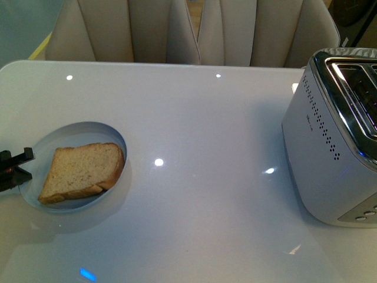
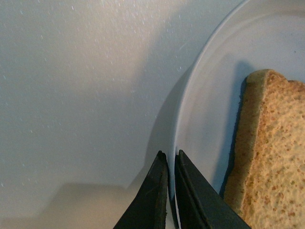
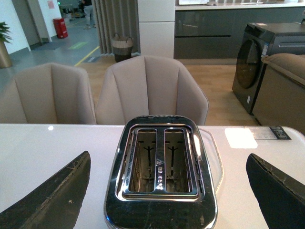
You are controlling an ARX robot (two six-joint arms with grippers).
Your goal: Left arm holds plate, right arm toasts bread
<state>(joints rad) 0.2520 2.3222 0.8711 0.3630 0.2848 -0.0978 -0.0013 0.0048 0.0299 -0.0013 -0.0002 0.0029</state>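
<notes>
With the left claw (image 2: 170, 162) pinching the plate (image 1: 82, 124) by its rim and the bread (image 1: 82, 171) lying on it, the wide-open right claw (image 3: 167, 157) is held back from the toaster (image 3: 161, 200), pointing towards it, needing a steady, level plate.

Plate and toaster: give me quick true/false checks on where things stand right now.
1. The bread lies on the plate. True.
2. The left gripper is pinched on the plate's rim. True.
3. A slice already sits in the toaster. False: both slots are empty.
4. The right gripper is shut. False: its fingers are spread wide, with the toaster between them in the right wrist view.
5. In the front view the toaster stands left of the plate. False: it is at the right edge and the plate is at the left.
</notes>
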